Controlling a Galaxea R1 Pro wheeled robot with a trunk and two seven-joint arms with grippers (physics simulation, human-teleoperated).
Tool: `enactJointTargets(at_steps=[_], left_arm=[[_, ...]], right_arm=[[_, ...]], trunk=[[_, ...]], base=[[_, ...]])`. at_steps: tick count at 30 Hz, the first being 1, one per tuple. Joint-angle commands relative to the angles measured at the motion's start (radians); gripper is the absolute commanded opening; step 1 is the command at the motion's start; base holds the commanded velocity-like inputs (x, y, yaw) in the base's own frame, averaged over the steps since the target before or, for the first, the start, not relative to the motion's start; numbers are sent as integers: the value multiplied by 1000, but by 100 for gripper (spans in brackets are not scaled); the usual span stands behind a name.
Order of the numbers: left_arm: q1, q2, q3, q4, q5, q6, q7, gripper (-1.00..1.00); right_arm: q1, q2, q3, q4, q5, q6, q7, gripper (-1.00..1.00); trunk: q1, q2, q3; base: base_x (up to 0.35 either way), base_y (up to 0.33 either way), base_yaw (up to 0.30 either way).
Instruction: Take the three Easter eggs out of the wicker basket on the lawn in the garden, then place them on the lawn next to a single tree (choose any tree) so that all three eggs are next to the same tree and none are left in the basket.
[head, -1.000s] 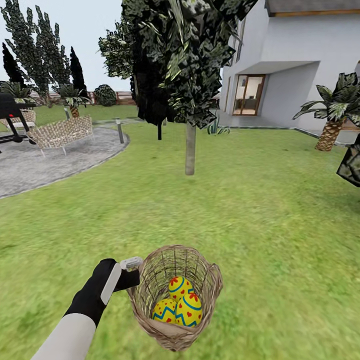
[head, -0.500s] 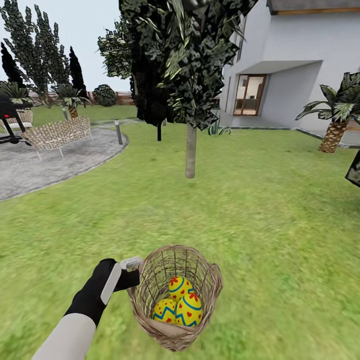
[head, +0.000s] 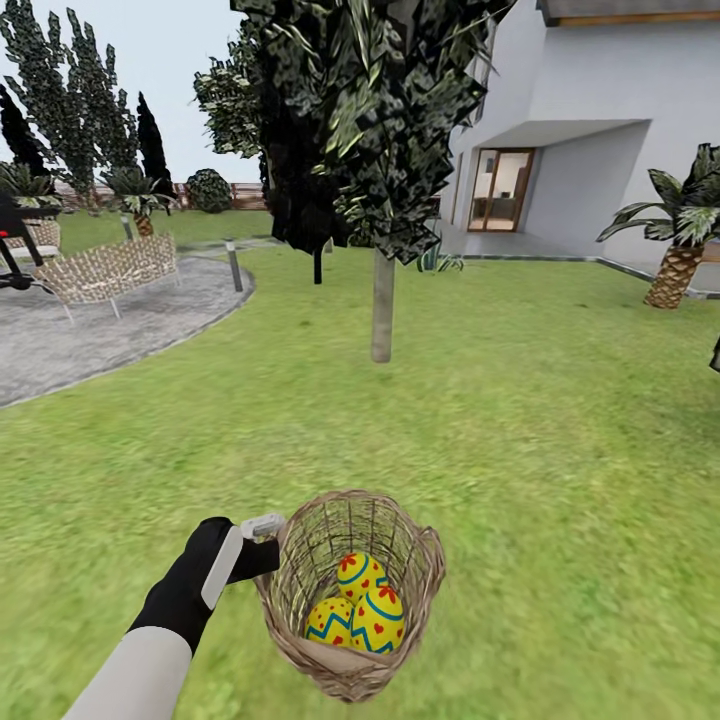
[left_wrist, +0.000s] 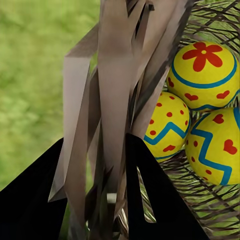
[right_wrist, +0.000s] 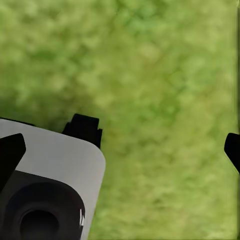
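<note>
1. The left end effector (head: 262, 527) was clamped on the rim of the wicker basket (head: 352, 590), one dark finger (left_wrist: 150, 200) inside the weave and the other outside, carrying the basket above the lawn (head: 520, 420).
2. All three Easter eggs (head: 360, 600) lay clustered in the basket's bottom, just beyond the gripped rim.
3. The tree (head: 381, 305) stood straight ahead of the basket, well apart from it, its thin trunk upright; open grass lay between with nothing in the way.
4. The paved patio (head: 100, 330) and a wicker chair (head: 105, 270) edged the route on the left; a palm (head: 672, 275) stood far right.
5. The right end effector (right_wrist: 160, 142) hung open over bare grass, free to lift eggs out once the basket is near the trunk.
</note>
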Motion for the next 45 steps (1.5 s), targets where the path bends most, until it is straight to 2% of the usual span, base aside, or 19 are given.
enactJointTargets(at_steps=[1, 45], left_arm=[[-1, -1, 3, -1, 25, 2, 9, -100], [-1, -2, 1, -1, 25, 3, 9, -100]], right_arm=[[-1, -1, -8, 1, 7, -2, 3, 100], [-1, -1, -8, 1, 7, -2, 3, 100]], trunk=[[1, 0, -1], [1, 0, -1]], base=[[322, 0, 0], [322, 0, 0]])
